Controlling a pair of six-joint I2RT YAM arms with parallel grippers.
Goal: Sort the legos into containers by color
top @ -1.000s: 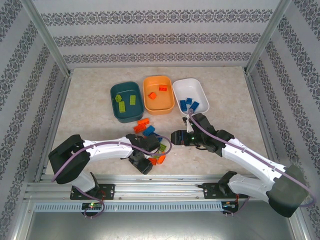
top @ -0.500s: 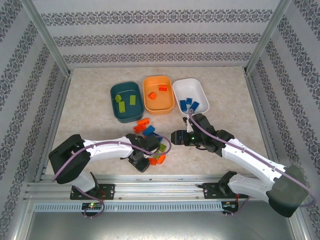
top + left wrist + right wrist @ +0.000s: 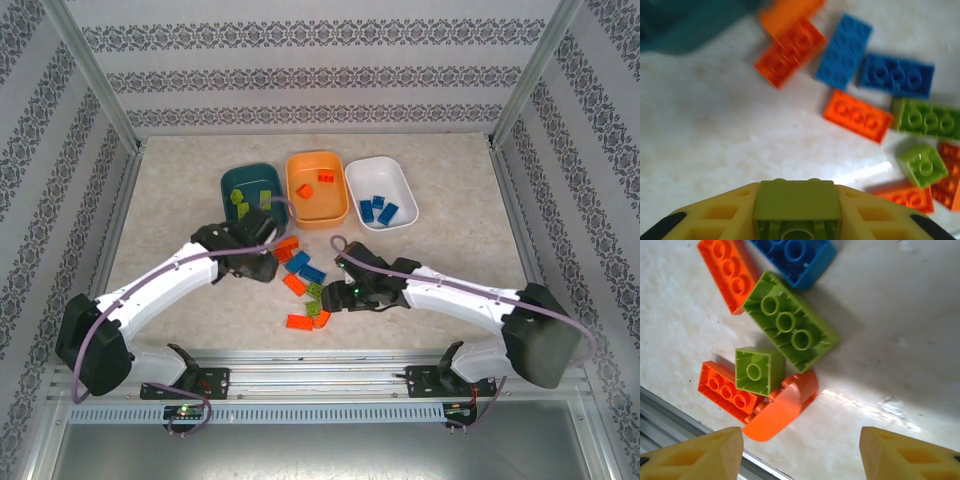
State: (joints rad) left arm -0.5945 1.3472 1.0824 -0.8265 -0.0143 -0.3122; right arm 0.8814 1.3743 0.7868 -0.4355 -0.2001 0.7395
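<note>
While the left gripper [image 3: 797,222] is clamped on a lime green brick [image 3: 796,197], the teal tub [image 3: 228,186] lies just ahead, nearest this arm; the right gripper [image 3: 802,452] hangs half open, empty, over a small green brick [image 3: 759,371]

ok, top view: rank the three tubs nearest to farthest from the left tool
1. Teal tub, left end of the row, just beyond the left tool.
2. Orange tub, middle of the row.
3. White tub, right end.
</note>
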